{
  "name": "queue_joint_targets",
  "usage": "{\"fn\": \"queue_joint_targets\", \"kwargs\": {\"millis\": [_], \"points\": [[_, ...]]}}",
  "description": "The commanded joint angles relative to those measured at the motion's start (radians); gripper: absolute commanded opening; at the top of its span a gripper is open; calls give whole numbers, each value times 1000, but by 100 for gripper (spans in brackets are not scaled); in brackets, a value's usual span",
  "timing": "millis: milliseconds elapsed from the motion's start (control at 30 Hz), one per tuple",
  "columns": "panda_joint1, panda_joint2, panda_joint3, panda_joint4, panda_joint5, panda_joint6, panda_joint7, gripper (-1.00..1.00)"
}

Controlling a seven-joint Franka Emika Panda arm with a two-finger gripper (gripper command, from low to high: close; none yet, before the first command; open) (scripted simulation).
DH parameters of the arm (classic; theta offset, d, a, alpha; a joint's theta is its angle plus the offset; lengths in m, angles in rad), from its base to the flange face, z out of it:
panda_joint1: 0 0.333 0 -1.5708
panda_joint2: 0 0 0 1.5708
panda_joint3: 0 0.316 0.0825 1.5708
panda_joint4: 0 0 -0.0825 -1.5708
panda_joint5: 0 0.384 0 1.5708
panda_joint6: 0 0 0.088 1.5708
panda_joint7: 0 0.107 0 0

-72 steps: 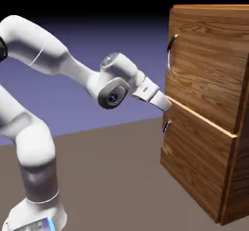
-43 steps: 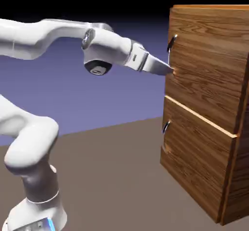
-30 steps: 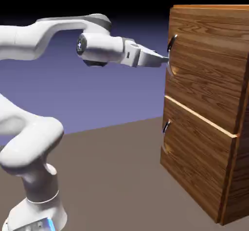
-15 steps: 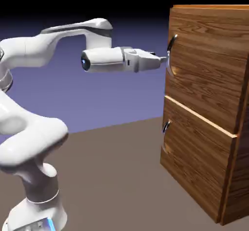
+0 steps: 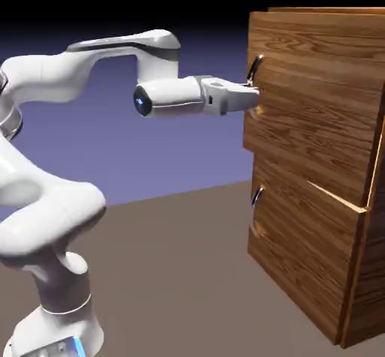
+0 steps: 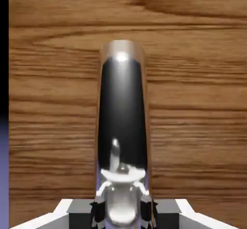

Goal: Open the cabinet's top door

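Between the gripper's (image 5: 254, 96) clenched jaws sits the curved handle (image 6: 122, 112) of the top door (image 5: 316, 107), which stands slightly ajar from the cabinet (image 5: 323, 273).

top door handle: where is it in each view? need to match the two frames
Exterior view: the top door handle is a curved dark bar at upper right, on the top door's left edge, with the gripper at its lower end.
Hand view: the handle is a large dark bar running up the middle, clamped between the fingers at the bottom edge.
Shared landmark: the door's wood grain behind the handle.
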Motion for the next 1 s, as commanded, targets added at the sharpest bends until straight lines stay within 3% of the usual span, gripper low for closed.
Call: {"fn": "queue_joint_targets", "kwargs": {"millis": [0, 500, 967], "points": [[31, -10, -36, -31, -28, -29, 2, -100], [240, -158, -580, -316, -543, -475, 50, -100], [229, -32, -1087, -260, -1044, -922, -7, -100]]}}
